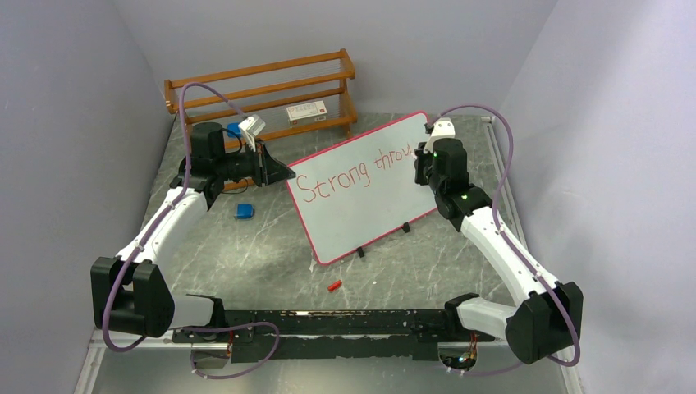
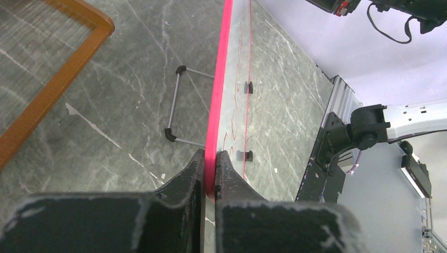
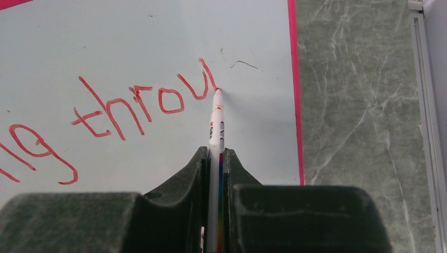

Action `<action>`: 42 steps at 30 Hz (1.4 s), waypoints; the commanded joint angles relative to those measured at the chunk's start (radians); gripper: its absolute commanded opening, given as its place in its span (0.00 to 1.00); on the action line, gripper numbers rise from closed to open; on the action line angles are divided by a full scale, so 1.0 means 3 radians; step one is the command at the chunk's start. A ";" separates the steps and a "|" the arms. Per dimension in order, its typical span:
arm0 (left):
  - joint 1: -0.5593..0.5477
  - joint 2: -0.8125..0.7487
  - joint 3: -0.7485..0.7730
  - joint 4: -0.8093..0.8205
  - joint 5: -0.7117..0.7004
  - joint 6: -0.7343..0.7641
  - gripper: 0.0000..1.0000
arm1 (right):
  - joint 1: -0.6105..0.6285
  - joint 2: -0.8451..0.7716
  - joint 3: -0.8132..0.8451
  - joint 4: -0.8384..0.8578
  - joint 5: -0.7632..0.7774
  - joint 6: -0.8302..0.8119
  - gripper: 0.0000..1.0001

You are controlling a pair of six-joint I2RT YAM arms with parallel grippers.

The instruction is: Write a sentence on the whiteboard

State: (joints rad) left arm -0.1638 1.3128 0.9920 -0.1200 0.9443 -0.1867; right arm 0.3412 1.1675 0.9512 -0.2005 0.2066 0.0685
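Note:
The whiteboard [image 1: 361, 201] with a pink-red rim stands tilted on small black feet in the middle of the table. Red lettering [image 1: 345, 174] on it reads "Strong throu"; the right wrist view shows "throu" [image 3: 142, 103]. My left gripper [image 2: 210, 163] is shut on the board's pink left edge [image 2: 219, 89]. My right gripper [image 3: 215, 158] is shut on a white marker [image 3: 216, 121] whose red tip touches the board at the end of the "u". In the top view the right gripper [image 1: 428, 160] is at the board's upper right.
A wooden rack [image 1: 263, 94] stands at the back, with a small box [image 1: 306, 112] on it. A blue object [image 1: 244, 211] lies left of the board. A red cap [image 1: 334, 286] lies in front. The board's wire stand [image 2: 176, 108] is behind it.

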 commanded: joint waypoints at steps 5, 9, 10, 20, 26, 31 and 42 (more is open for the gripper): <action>-0.0103 0.0073 -0.0035 -0.0301 -0.0245 0.0264 0.05 | -0.0062 -0.0148 -0.0039 0.0009 0.0060 0.0048 0.00; -0.0102 0.0073 -0.0034 -0.0311 -0.0249 0.0267 0.05 | -0.0158 -0.0187 -0.0016 0.0000 -0.0048 0.0069 0.00; -0.0102 0.0069 -0.0034 -0.0306 -0.0252 0.0266 0.05 | -0.0197 -0.0200 -0.0020 0.0007 -0.0106 0.0084 0.00; -0.0103 0.0081 -0.0034 -0.0305 -0.0234 0.0265 0.05 | -0.0379 -0.0129 0.0023 0.0092 -0.0459 0.0105 0.00; -0.0099 0.0088 -0.0037 -0.0306 -0.0228 0.0265 0.05 | -0.0378 -0.0053 0.0061 0.0114 -0.0501 0.0079 0.00; -0.0102 0.0088 -0.0032 -0.0306 -0.0228 0.0269 0.05 | -0.0379 -0.0031 0.0085 0.0148 -0.0492 0.0063 0.00; -0.0103 0.0079 -0.0034 -0.0306 -0.0218 0.0271 0.05 | -0.0378 0.0042 0.0155 0.0198 -0.0430 0.0039 0.00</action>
State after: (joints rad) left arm -0.1638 1.3128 0.9947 -0.1253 0.9443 -0.1822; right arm 0.2356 1.1698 0.9596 -0.1753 0.0669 0.0948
